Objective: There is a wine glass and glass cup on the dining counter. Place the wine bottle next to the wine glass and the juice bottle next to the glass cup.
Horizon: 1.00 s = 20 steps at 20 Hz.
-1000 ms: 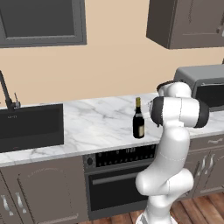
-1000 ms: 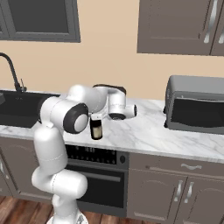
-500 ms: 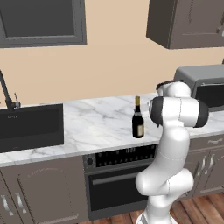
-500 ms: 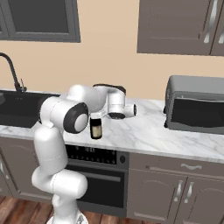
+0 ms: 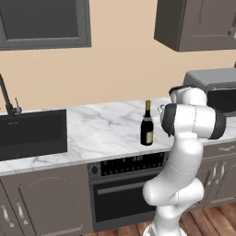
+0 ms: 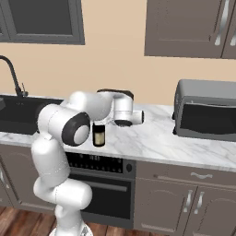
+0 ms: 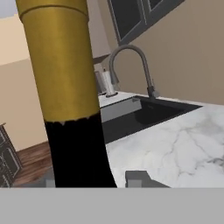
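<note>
Marble worktop [image 5: 106, 133] carries wine bottle [image 5: 147, 125] between sink [image 5: 30, 133] and microwave [image 6: 207, 110].

A dark sink [image 5: 31, 132] with a curved black faucet [image 5: 6, 97] is sitting in the marble worktop [image 5: 101, 133]. A grey toaster oven [image 6: 205, 110] is standing on it, a built-in oven [image 5: 124, 189] sitting underneath and wall cabinets [image 6: 189, 27] hanging above.
</note>
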Motion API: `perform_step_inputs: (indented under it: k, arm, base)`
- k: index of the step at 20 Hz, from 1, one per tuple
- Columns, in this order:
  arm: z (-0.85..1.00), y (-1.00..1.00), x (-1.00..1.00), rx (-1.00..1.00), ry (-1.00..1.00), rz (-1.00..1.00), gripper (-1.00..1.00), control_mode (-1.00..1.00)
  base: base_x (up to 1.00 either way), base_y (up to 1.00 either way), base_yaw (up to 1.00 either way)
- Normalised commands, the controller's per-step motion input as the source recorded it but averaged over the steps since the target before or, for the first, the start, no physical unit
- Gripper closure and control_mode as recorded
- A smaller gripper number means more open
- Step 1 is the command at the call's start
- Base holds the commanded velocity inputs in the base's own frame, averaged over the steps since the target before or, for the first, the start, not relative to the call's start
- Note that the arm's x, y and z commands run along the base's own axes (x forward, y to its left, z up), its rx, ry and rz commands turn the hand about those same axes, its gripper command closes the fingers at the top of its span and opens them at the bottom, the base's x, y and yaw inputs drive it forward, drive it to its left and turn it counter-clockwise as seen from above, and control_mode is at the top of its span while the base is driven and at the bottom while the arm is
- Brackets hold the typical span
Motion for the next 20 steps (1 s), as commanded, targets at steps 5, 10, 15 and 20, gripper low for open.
perform_step_inputs:
  k: [5,10,15,20]
  arm:
    - [0.53,0.2,-0.38,0.01,0.0,0.0,1.0,-1.0]
    - [0.54,0.19,-0.41,0.0,0.0,0.0,1.0,-1.0]
    - [0.45,0.1,-0.5,0.01,-0.01,0.0,1.0,-1.0]
    - [0.29,0.04,-0.63,0.01,-0.12,0.0,1.0,-1.0]
  base:
    - [0.0,0.0,0.0]
    - [0.0,0.0,0.0]
    - [0.0,0.0,0.0]
    - [0.0,0.0,0.0]
